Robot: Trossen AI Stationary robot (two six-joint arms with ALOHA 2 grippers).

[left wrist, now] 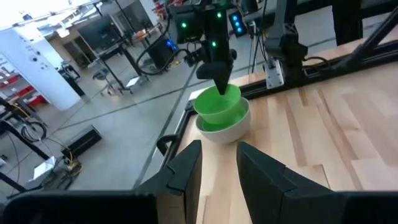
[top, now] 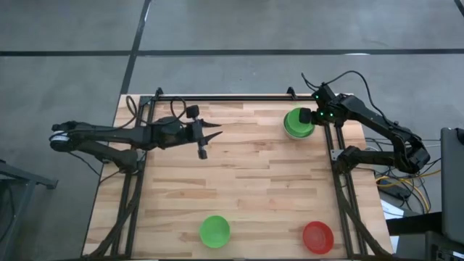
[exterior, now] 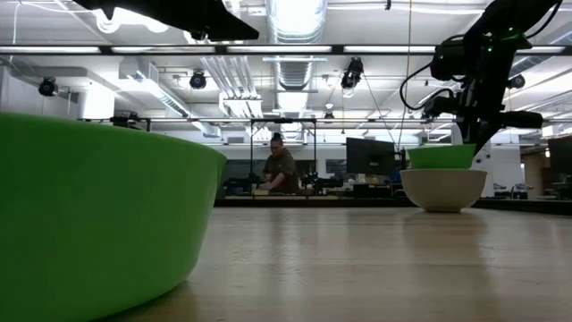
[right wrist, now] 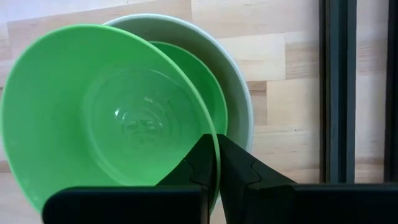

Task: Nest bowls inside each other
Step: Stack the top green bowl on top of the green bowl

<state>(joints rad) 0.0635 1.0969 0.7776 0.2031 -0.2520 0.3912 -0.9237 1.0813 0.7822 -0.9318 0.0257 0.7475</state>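
A: Right gripper (right wrist: 216, 177) jaws?

B: Clamped on the rim of a green bowl (right wrist: 112, 118), tilted over the white bowl (right wrist: 239, 93), which already holds another green one, beside the tabletop's (top: 254, 188) far right rail.

A: Left gripper (top: 210, 139)?

B: Jaws parted, empty, above open wood mid-table. A green bowl (top: 214, 230) and the red bowl (top: 317, 236) sit apart along the near edge.

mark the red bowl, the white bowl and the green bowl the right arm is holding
red bowl (top: 317, 236), high view, its inside.
white bowl (exterior: 443, 190), low view, its outer wall.
held green bowl (right wrist: 118, 118), right wrist view, its inner floor.
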